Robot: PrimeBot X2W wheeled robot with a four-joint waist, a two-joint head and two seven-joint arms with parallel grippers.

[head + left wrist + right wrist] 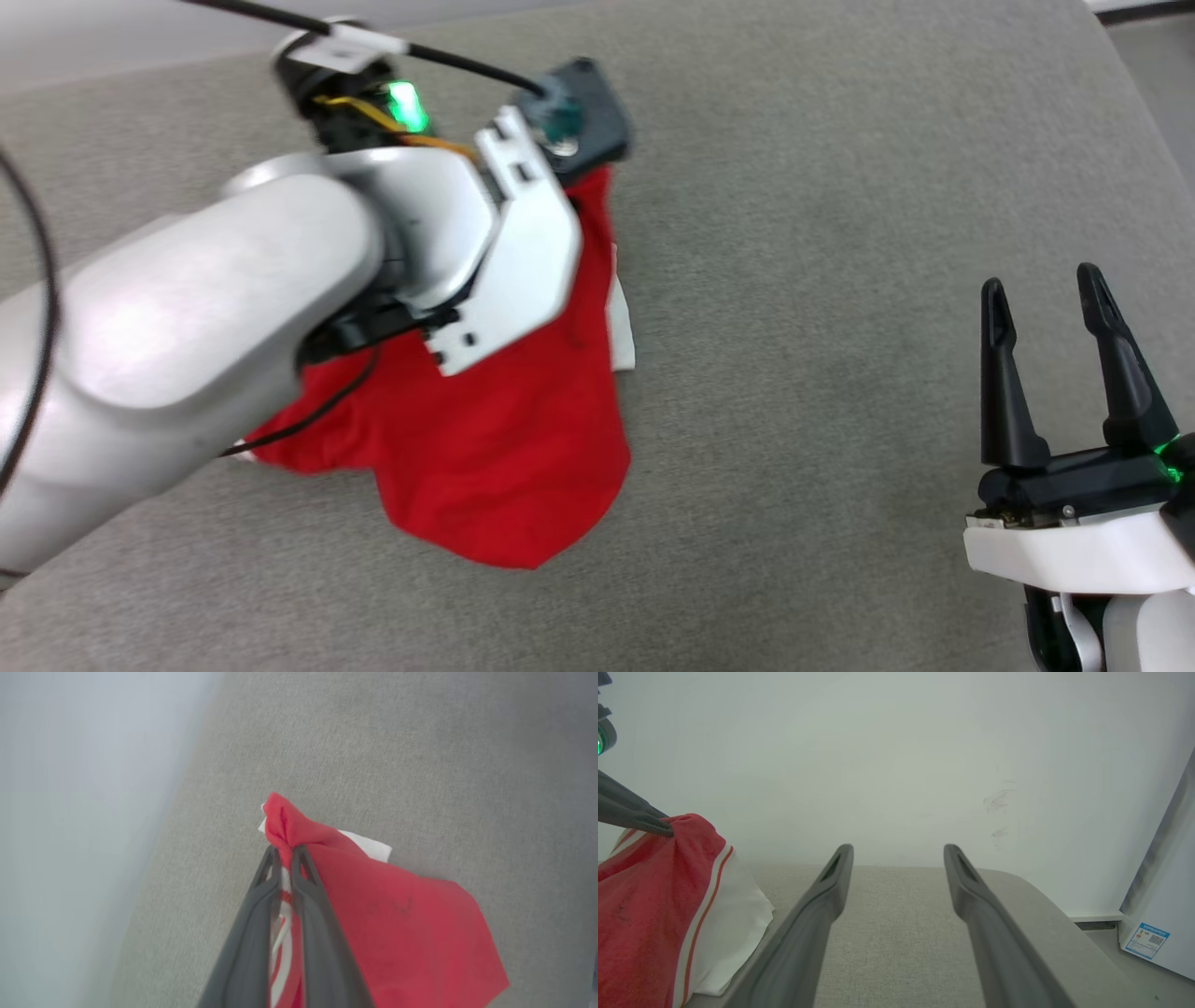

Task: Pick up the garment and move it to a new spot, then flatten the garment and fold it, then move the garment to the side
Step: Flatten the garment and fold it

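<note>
The left hand (286, 851) pinches a bunched fold of the garment (397, 928) — the right hand (1041, 285) sits well apart, fingers spread, empty.

Grey fabric surface (840, 233), plain weave, rounded corner. White wall (896, 742) behind it, with faint dark scuff marks (997, 800). White cabinet (1169, 896) at right, blue sticker (1144, 940) low on it.

We note the garment (504, 467), a red T-shirt with white sleeve and striped trim, crumpled, raised at one fold pinched by the left gripper (286, 851), its remainder draped on the grey cushion (840, 233).
</note>
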